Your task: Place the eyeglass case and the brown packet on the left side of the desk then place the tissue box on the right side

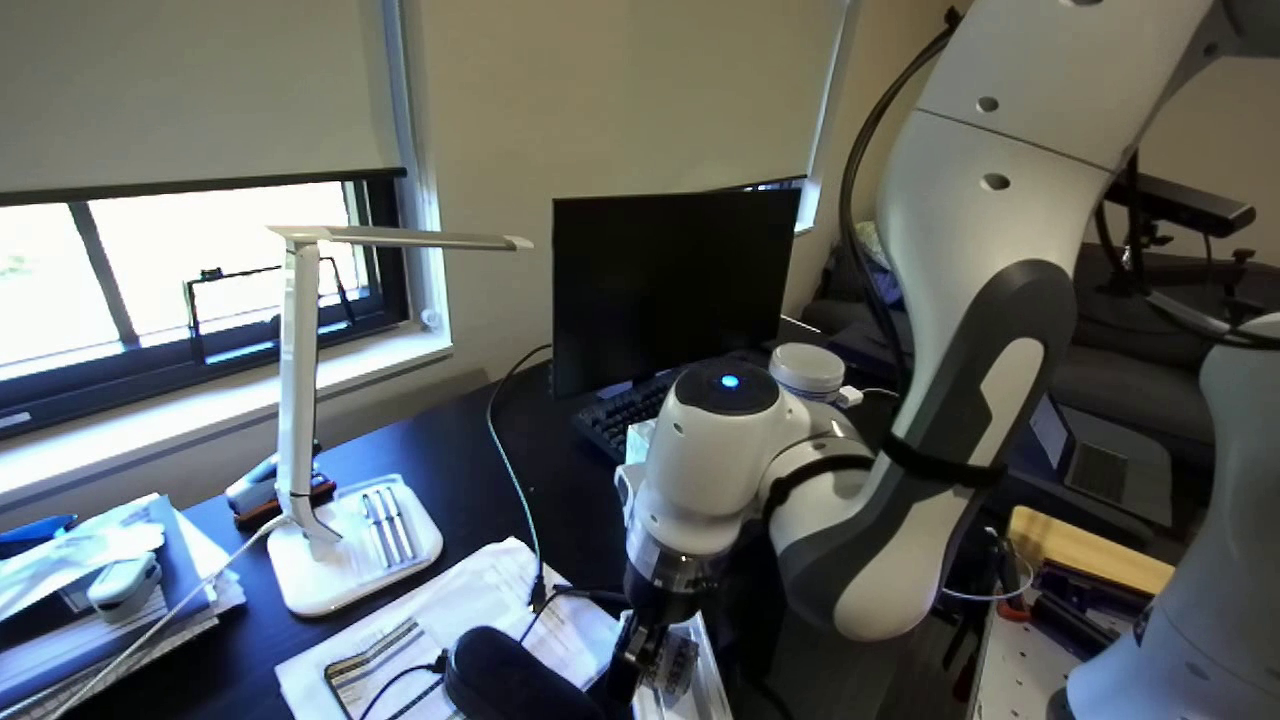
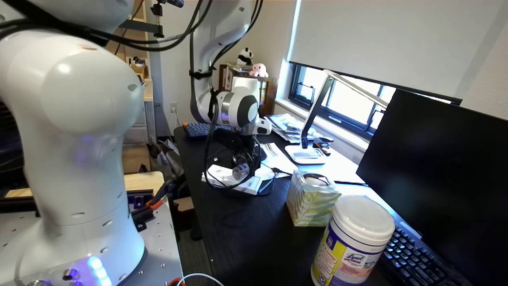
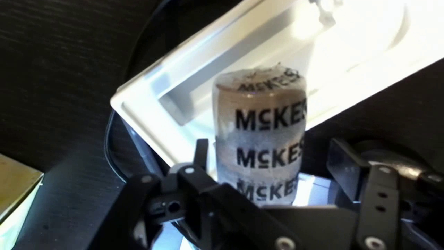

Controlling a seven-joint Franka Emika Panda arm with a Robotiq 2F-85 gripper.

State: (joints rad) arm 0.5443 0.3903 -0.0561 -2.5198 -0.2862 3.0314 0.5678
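1. Daylight fills the window (image 1: 150, 270) below a pale blind (image 1: 190, 90), and the dark tabletop (image 2: 246, 230) stretches out alongside my arm.
2. Low over that surface, at a white tray (image 3: 142, 107), I hold my pincer (image 3: 270, 156) with its fingers (image 3: 347, 170) spread wide; they are clamped on nothing that I can see.
3. Between them is the brown packet (image 3: 262, 139), a roll in clear wrap with bold black lettering. The wrist view puts it close to the finger on the left, though I cannot tell whether they touch; a gap shows on the right.
4. Behind the packet runs the tray, and I cannot tell whether the one rests in the other.
5. Near my pincer lies the black eyeglass case (image 1: 510, 675), by loose white papers (image 1: 500, 590), partly cut off at the bottom of an exterior view.
6. Farther along, the tissue box (image 2: 311, 204) stands upright near a white tub (image 2: 349, 250).
7. Beyond these, a black monitor (image 2: 436, 178) rises over a keyboard (image 2: 412, 258); a white lamp (image 1: 298, 400) stands by the window.
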